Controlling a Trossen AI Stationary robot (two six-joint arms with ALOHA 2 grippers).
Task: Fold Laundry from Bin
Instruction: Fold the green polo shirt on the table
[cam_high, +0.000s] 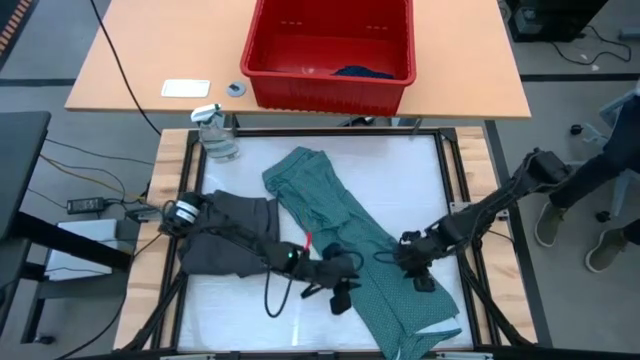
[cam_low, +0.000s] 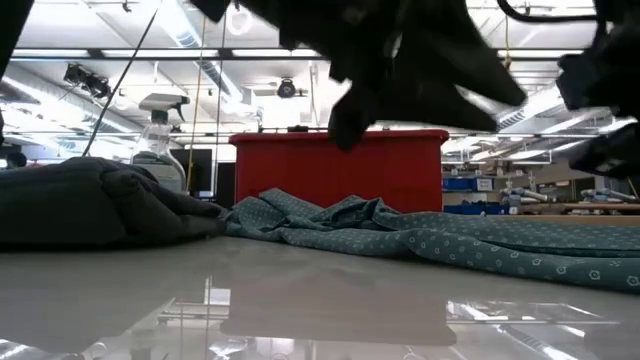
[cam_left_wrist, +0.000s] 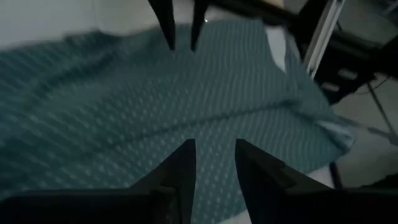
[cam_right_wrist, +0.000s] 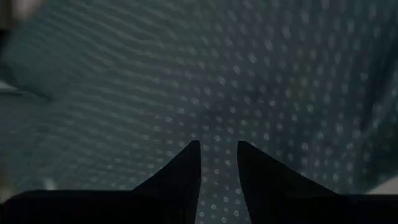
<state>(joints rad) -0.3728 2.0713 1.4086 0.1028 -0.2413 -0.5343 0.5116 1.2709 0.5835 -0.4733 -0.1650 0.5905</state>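
Note:
The teal-green dotted trousers lie spread in a long slanting strip on the white table top, from the far middle to the near right edge. They also show in the low view (cam_low: 420, 235). A dark grey piece (cam_high: 232, 235) lies folded at the table's left. The red bin (cam_high: 330, 50) stands on the wooden table beyond, with a blue piece (cam_high: 362, 72) inside. My left gripper (cam_high: 345, 285) hovers at the trousers' near left edge, fingers a little apart and empty (cam_left_wrist: 214, 155). My right gripper (cam_high: 415, 268) hovers over the trousers' near part, fingers a little apart and empty (cam_right_wrist: 217, 155).
A clear bottle (cam_high: 215, 132) stands at the table's far left corner. A white card (cam_high: 186, 88) and a small round thing (cam_high: 235, 89) lie on the wooden table. Black frame rails (cam_high: 455, 170) run along the table's sides. A person's legs (cam_high: 600, 190) stand beyond the right edge.

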